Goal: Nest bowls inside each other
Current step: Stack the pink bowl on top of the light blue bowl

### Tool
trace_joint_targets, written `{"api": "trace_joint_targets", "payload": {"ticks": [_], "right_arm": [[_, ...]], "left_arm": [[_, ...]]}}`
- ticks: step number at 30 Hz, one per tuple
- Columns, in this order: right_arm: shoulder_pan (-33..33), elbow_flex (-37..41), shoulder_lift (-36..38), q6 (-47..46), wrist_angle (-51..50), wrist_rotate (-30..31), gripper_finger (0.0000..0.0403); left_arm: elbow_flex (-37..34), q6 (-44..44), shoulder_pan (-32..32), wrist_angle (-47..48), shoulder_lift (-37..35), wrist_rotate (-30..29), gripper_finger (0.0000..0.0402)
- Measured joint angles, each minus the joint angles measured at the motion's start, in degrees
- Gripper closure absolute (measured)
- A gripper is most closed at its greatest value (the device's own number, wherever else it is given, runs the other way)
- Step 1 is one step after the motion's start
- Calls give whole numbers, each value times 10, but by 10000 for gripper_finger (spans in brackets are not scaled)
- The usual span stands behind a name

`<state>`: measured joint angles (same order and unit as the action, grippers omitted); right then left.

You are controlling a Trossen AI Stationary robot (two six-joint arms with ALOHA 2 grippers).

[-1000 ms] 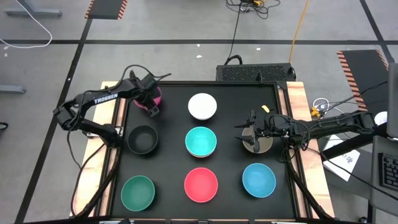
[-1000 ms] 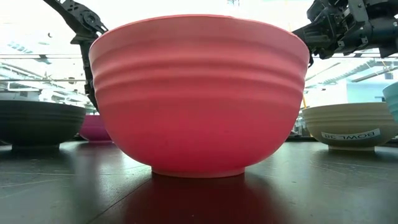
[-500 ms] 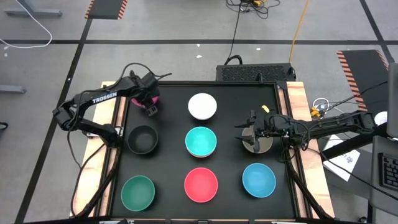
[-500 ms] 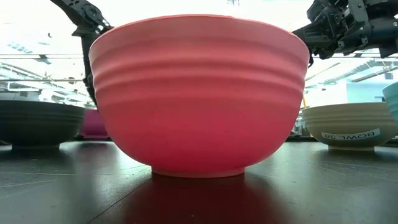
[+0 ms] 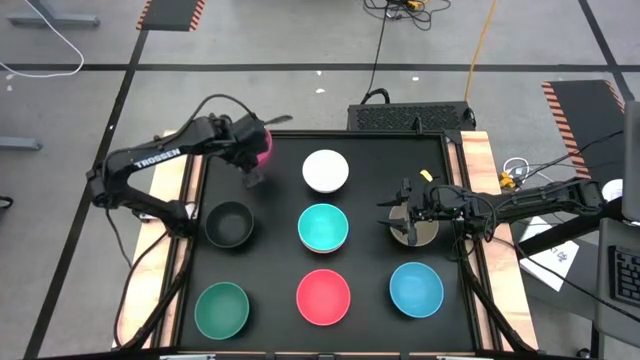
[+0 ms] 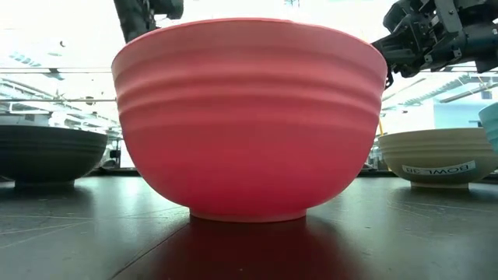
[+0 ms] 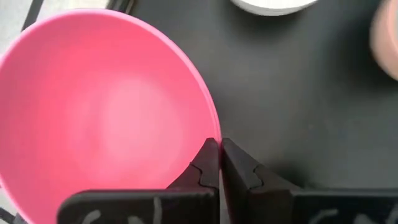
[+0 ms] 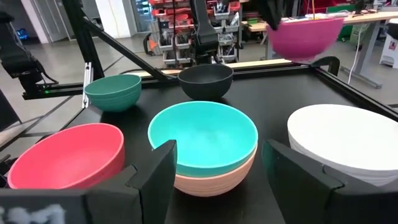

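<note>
Change since the earlier views: the left gripper, now clamped on the magenta bowl's rim, has raised that bowl off the table, left of the white bowl.

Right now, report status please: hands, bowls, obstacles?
Left hand shut on magenta bowl, lifted. Right hand open, over taupe bowl. Nothing in the way.

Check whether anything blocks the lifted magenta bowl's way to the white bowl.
Nothing visible does. The left gripper holds the magenta bowl off the table by its rim; bare mat lies between it and the white bowl.
</note>
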<state>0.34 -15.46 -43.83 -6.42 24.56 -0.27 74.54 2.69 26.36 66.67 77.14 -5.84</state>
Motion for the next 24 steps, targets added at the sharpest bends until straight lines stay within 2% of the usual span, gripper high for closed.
{"api": "trace_joint_targets", "payload": {"ticks": [5,8,13,24], "right_arm": [[0,0,0,0,0,0,174],[0,0,0,1,1,0,174],[0,0,0,0,4,0,174],[0,0,0,-7,2,0,174]], "left_arm": [[36,-59,-92,43,14,-6,401],[69,-89,-148,59,40,-28,401],[147,-118,-200,86,108,-33,401],[320,-115,-301,100,251,-26,401]]}}
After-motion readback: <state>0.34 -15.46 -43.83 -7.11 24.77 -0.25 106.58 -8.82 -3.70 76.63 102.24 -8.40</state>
